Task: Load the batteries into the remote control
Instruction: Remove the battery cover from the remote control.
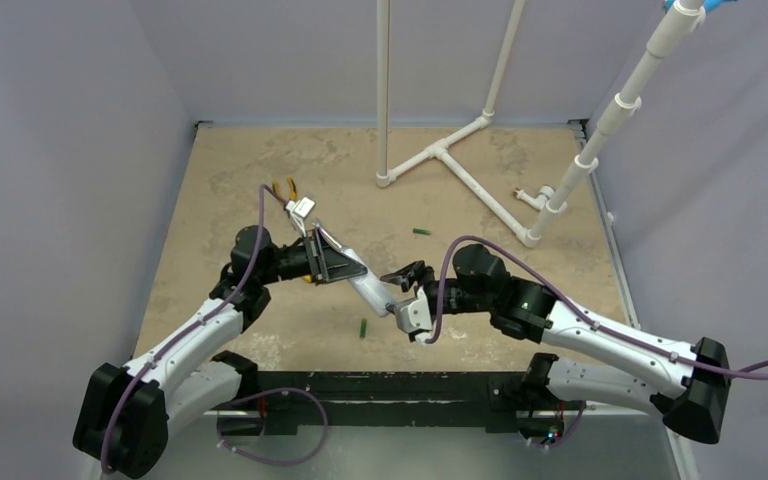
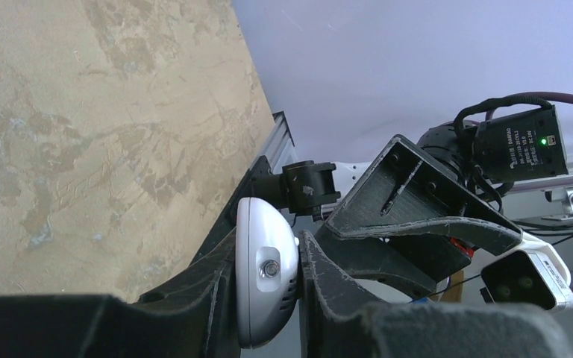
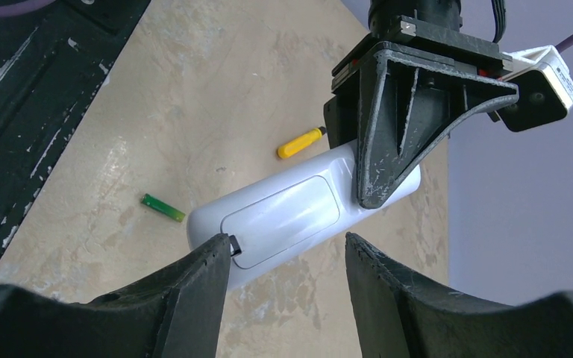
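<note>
My left gripper [image 2: 268,268] clamps one end of the slim white plastic remote control [image 1: 372,292], held above the tan table [image 1: 240,180]. My right gripper [image 3: 287,257] gapes wide at its back cover [image 3: 283,215]. It is likely light and slick, so I should hold the long edges.

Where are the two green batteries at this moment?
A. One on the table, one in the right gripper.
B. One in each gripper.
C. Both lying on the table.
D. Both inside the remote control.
C: the top view shows both batteries lying on the table, apart from the remote control, which the left gripper holds; the right gripper is open and empty.
</note>
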Controlling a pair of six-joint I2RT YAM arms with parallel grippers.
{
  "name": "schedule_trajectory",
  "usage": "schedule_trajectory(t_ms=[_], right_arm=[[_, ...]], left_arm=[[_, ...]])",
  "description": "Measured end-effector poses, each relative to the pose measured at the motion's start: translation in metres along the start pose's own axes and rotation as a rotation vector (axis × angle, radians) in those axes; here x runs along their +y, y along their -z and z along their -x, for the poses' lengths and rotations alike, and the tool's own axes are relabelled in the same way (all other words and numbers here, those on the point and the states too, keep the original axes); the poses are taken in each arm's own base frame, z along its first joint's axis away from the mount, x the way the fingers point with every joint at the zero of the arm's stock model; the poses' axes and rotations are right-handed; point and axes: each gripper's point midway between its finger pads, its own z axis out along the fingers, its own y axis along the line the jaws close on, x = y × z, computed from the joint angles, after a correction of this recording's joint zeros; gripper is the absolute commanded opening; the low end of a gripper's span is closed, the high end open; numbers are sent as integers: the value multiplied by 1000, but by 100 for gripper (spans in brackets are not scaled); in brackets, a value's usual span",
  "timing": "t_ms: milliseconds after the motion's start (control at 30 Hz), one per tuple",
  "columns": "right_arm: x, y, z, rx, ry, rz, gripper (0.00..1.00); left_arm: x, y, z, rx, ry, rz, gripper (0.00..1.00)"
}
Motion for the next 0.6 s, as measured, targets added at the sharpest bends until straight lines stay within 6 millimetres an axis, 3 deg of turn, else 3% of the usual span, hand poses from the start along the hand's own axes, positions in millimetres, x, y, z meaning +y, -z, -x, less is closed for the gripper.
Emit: schedule_trajectory(t_ms=[600], right_arm=[[-7, 11, 7, -11, 18, -47, 58]], left_arm=[[-4, -1, 2, -2, 5, -18, 0]])
